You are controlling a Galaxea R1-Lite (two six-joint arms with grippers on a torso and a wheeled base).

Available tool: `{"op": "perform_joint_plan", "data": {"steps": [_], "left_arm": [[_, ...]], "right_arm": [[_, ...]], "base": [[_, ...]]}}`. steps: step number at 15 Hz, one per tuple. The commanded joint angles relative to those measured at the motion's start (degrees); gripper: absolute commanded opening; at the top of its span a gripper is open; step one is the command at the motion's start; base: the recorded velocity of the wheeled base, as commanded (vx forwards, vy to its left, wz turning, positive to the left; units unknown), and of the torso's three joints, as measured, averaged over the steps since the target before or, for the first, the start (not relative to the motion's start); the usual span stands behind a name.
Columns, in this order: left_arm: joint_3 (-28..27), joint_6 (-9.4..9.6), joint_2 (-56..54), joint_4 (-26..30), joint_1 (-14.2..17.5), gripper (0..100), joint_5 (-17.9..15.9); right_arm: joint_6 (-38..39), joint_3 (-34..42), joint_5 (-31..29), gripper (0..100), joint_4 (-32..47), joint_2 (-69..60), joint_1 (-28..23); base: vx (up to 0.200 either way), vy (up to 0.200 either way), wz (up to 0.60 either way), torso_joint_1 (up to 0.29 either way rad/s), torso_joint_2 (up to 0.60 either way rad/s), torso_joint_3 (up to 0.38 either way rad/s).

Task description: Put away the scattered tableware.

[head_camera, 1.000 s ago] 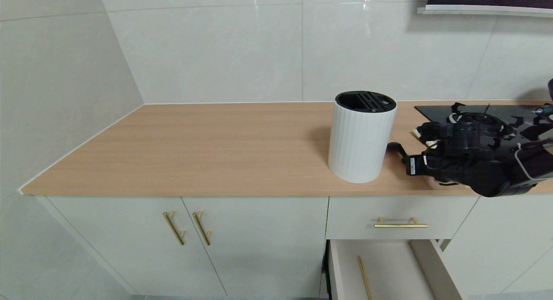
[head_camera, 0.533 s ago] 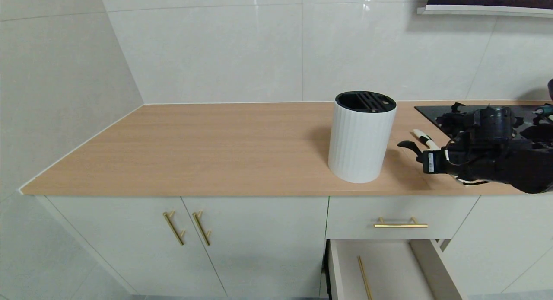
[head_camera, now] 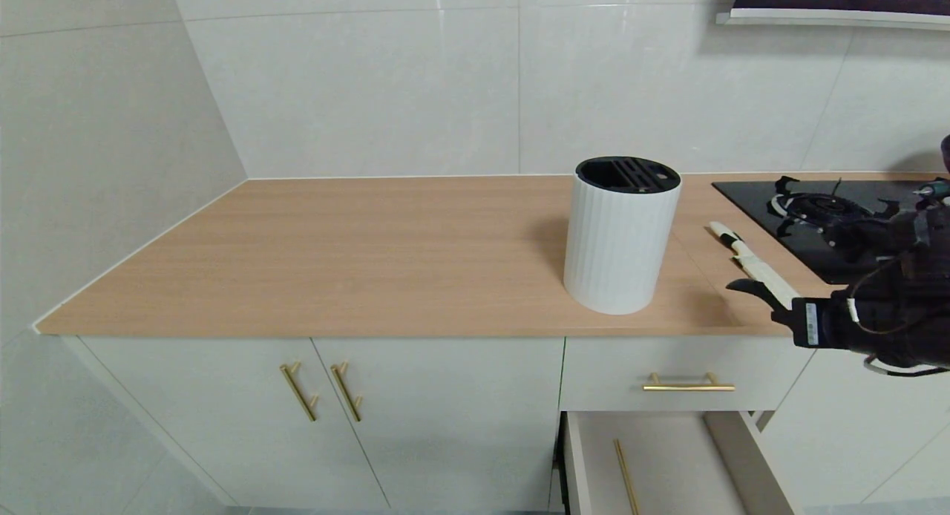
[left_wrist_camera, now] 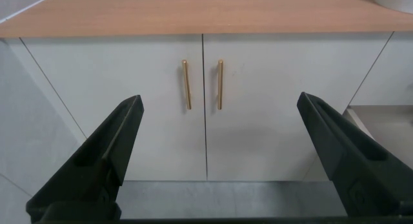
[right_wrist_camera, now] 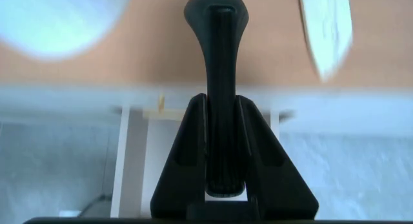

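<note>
Quick status from me. Nearest thing is my left gripper (left_wrist_camera: 219, 101), hanging low in front of the white cabinet doors (left_wrist_camera: 129, 140) with the brass bar handles (left_wrist_camera: 186, 85), under the countertop's front edge. It's spread wide and has nothing in it.

Over to the right and also below the counter, the open white drawer (head_camera: 668, 456) is pulled out towards me.

My right gripper (head_camera: 744, 286) hovers right at the front edge of the wooden countertop (head_camera: 371, 255), near its right end, pointing left along the counter. Its fingers (right_wrist_camera: 216, 88) are closed on a dark handle held between them.

The long white utensil (head_camera: 753, 263) lies flat on the countertop just behind that gripper. It runs diagonally from near the front edge back towards the wall, and has a dark band near its far end. Might be a knife, I honestly can't tell. The gripper tip is close to its near end but has no grip on it.

Left of the utensil stands the white ribbed cylindrical holder (head_camera: 617, 240) with a black slotted top, upright and close to the front edge. The black glass cooktop (head_camera: 742, 188) sits on the utensil's other side, towards the back right corner. Behind it all is the white tiled wall (head_camera: 371, 92).
</note>
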Motion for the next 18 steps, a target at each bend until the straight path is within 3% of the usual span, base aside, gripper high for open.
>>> {"op": "perform_joint_plan", "data": {"steps": [1,5,12,18], "left_arm": [[0.00,-0.02,0.00,0.01,0.02,100,0.00],[0.00,-0.02,0.00,0.01,0.02,100,0.00],[0.00,-0.02,0.00,0.01,0.02,100,0.00],[0.00,-0.02,0.00,0.01,0.02,100,0.00]], "right_arm": [[-0.03,6.67,0.27,0,-0.08,-8.24,-0.01],[-0.38,15.46,1.41,0,-0.34,-15.53,0.26],[-2.49,18.28,2.90,0,-0.52,-12.90,3.42],[-3.81,19.42,2.90,0,-0.52,-11.49,4.13]], "base": [[0.000,0.000,0.00,0.000,0.00,0.000],[0.000,0.000,0.00,0.000,0.00,0.000],[0.000,0.000,0.00,0.000,0.00,0.000],[0.000,0.000,0.00,-0.163,0.39,0.235]]}}
